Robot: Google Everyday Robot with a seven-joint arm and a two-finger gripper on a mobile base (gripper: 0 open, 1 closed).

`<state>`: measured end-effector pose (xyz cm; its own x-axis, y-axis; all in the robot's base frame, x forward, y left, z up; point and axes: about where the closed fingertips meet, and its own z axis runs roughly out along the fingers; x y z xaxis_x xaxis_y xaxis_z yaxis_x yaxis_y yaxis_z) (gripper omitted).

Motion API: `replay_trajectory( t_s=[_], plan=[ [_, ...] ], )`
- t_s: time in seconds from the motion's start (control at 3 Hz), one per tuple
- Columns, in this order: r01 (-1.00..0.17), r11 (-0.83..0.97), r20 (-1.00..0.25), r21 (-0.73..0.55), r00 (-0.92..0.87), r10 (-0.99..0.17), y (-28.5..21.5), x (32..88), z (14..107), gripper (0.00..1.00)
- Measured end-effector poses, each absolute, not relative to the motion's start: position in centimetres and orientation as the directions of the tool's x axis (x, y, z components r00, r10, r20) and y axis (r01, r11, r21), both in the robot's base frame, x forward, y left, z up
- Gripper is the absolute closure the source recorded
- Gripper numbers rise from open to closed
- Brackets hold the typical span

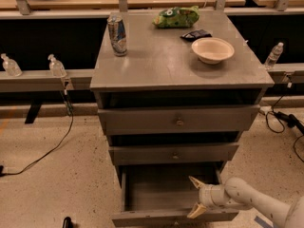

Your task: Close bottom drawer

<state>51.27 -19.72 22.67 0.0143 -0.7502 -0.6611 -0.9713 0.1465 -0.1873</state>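
Note:
The bottom drawer [156, 194] of the grey cabinet [175, 65] is pulled far out, its inside bare and its low front panel [156, 217] near the lower edge of the view. My gripper [195, 197] reaches in from the lower right on a white arm [256, 204]. It is open, one cream fingertip [194, 181] over the drawer's inside near the right wall, the other down at the front panel's top edge. Nothing is held between them. Above, the middle drawer [173, 153] and top drawer [178, 120] stand pulled out a little.
On the cabinet top stand a can [117, 34], a green bag [175, 17], a dark packet [196, 34] and a cream bowl [212, 49]. Small bottles [56, 66] sit on the ledges at both sides. Cables [42, 151] lie on the speckled floor.

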Motion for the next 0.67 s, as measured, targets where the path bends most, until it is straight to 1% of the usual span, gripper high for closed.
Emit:
replay_trajectory(
  t_s=[0.33,0.67],
  plan=[
    [-0.965,0.136,-0.691,-0.222,0.057,-0.721,-18.2,51.1,25.0,0.00],
    [-0.968,0.120,-0.706,-0.219,0.073,-0.705,-16.8,49.6,25.7,0.18]
  ],
)
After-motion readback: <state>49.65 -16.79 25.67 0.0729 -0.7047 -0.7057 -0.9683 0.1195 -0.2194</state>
